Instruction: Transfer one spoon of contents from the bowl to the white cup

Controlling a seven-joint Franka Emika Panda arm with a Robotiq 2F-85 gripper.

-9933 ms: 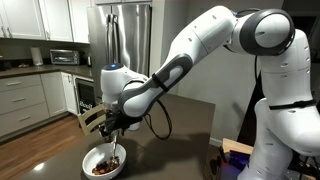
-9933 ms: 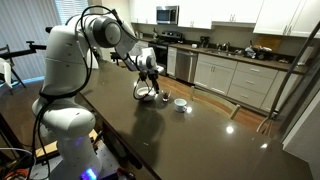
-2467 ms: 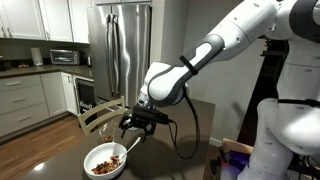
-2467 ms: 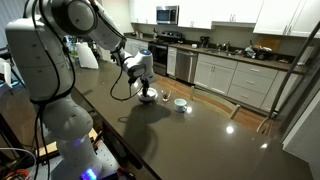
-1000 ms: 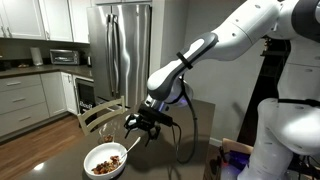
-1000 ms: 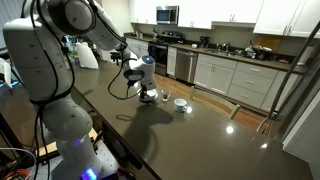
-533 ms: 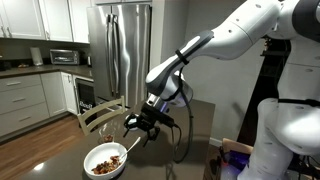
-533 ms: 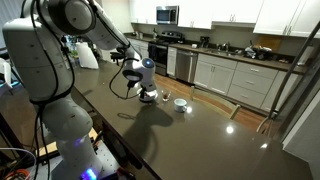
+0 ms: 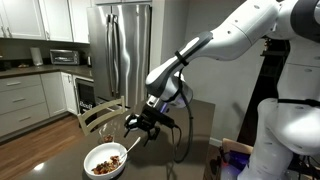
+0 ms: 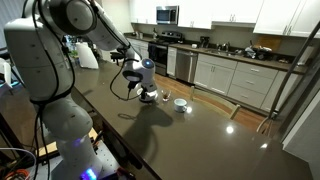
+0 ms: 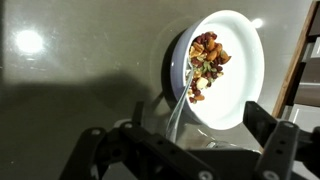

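Observation:
The wide white bowl (image 9: 104, 161) stands on the dark table and holds brown and reddish contents (image 9: 111, 159). In the wrist view the bowl (image 11: 240, 75) is at the upper right, with the contents (image 11: 205, 58) heaped on its left side. The slim spoon (image 11: 184, 100) has its tip in the contents, and its handle leans over the rim towards my gripper (image 11: 180, 148). The fingers stand wide apart on either side of the handle. My gripper (image 9: 141, 124) hovers just beside and above the bowl. The small white cup (image 10: 180, 103) stands apart from the bowl (image 10: 147, 97).
A wooden chair (image 9: 98, 117) stands behind the bowl at the table's edge. The dark glossy table (image 10: 190, 135) stretches well past the cup. Kitchen counters and a steel fridge (image 9: 125, 50) are in the background.
The gripper has opened wider and moved sideways with the spoon's handle between its fingers, and the arm's elbow has shifted.

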